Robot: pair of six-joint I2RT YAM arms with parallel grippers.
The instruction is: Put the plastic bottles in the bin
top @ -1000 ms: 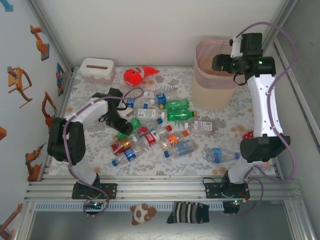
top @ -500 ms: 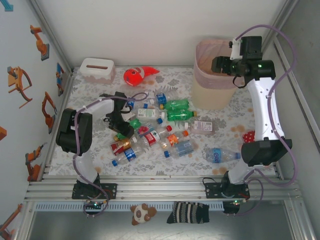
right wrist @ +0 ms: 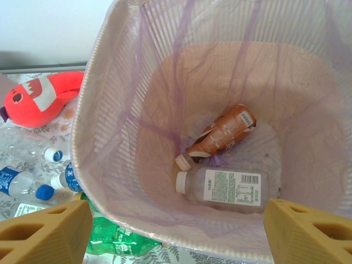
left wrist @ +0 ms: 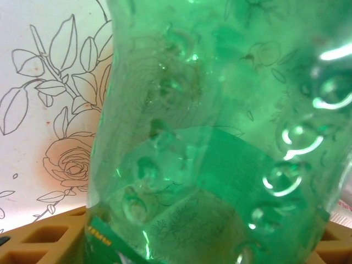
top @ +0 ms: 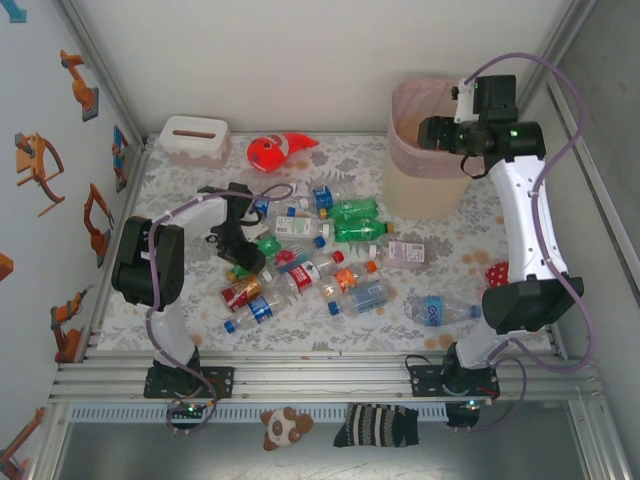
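Plastic bottles [top: 305,272] are lying scattered across the middle of the tabletop [top: 200,312], with one blue-labelled straggler [top: 435,310] sitting nearest, toward the lower right of the top view. They are looking empty, so I am judging them light, thin-walled and slick, likely to roll and to buckle under a hard squeeze. The left end effector [top: 240,258] is straddling a green bottle [left wrist: 220,137] at the pile's left edge, its jaws standing on either side of the dimpled body. Whether they are pressing it I cannot tell. Taking hold across the labelled middle seems soundest. Farther back, at upper right, the right end effector [right wrist: 176,234] is hovering spread wide and empty over the bin [top: 425,190], where two bottles [right wrist: 225,190] are lying at the bottom.
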